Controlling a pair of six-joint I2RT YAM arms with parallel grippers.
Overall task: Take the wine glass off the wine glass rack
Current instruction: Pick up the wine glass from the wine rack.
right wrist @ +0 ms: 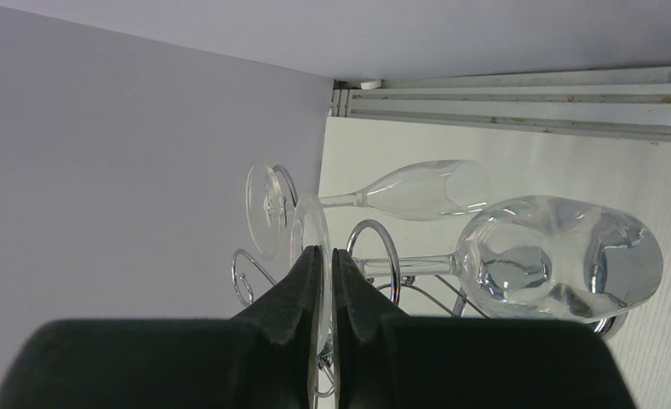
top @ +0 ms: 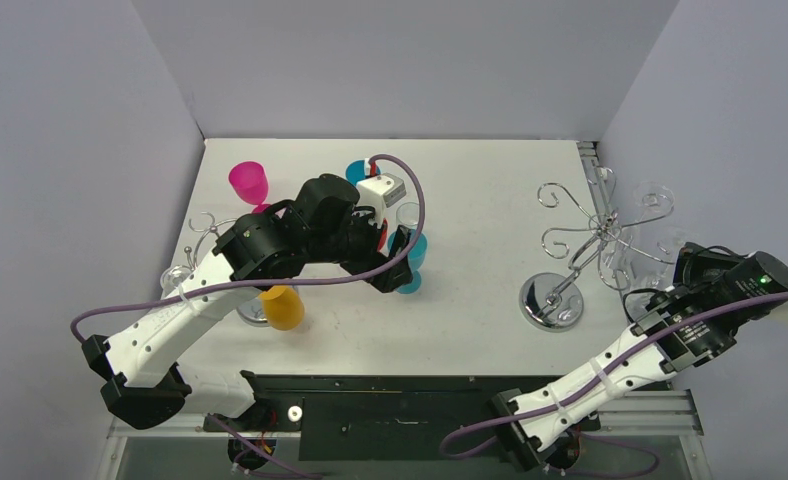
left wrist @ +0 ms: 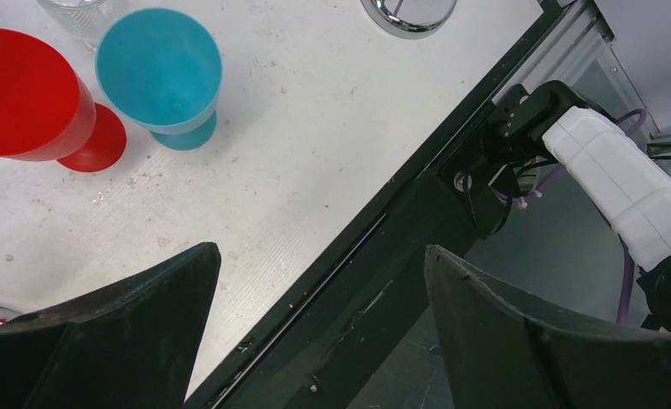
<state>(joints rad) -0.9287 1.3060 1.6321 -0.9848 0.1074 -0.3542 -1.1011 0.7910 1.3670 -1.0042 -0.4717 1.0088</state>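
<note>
The chrome wire wine glass rack [top: 552, 300] stands at the right of the table, and clear wine glasses hang from its curled arms [right wrist: 375, 247]. My right gripper [right wrist: 325, 252] is shut on the thin round foot of one wine glass [right wrist: 562, 260]. That glass's stem runs through a wire ring to the large bowl on the right. A slimmer glass [right wrist: 426, 189] hangs beside it. In the top view the right gripper [top: 682, 268] sits against the rack's right side. My left gripper [left wrist: 322, 251] stands open and holds nothing, over the middle of the table by a teal cup [left wrist: 160, 72].
A red cup [left wrist: 25, 94] and a clear glass [left wrist: 81, 13] stand next to the teal cup. A pink cup [top: 249, 182], an orange cup [top: 283, 307] and a second wire rack [top: 205, 225] are at the left. The side wall lies close behind the right rack.
</note>
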